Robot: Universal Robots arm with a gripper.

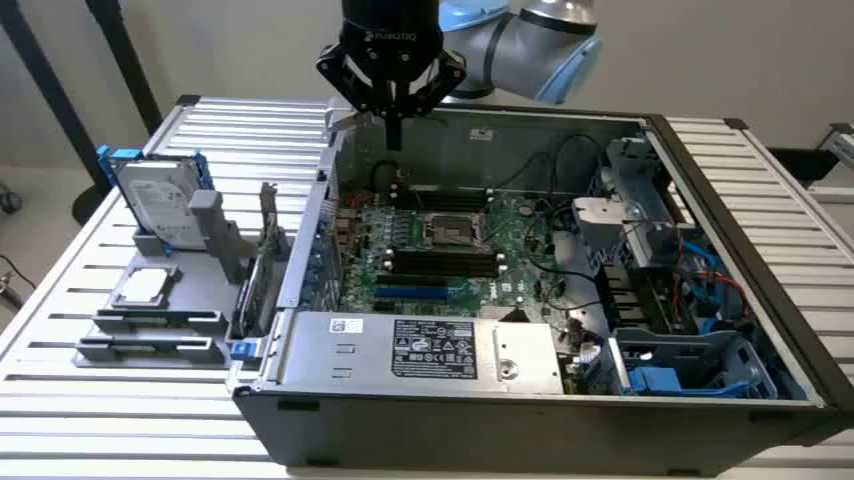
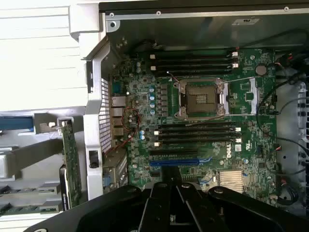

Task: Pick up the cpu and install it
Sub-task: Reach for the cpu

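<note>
Pickup not yet begun: the cpu (image 1: 144,287) lies on the grey fixture (image 1: 150,352) outside the computer case (image 1: 534,425); the motherboard socket (image 1: 451,232) is empty; the gripper (image 1: 394,138), fingers together and holding nothing, hangs over the case.

Ext view evenly lit, mid-bright; wrist view high contrast w/ blown whites.
Ext: soft diffuse light from above, shadows soft-edged. White slatted table (image 1: 120,400) is bright but keeps detail, w/ thin dark lines btwn slats. Inside of the case (image 1: 534,420) is darker than its surroundings, deepest shade under the far wall and in the drive bay on the exterior view's right. Mild sheen on power supply (image 1: 427,350) lid. Wrist: table slats outside the case clip to near pure white, slat lines mostly lost. Motherboard (image 2: 251,145) is well exposed, greens read fine. Small glints on socket frame (image 2: 181,99) and heatsink (image 2: 231,179). Case wall beyond the board is in shadow. Gripper (image 2: 170,181) is near-black, almost a silhouette.
</note>
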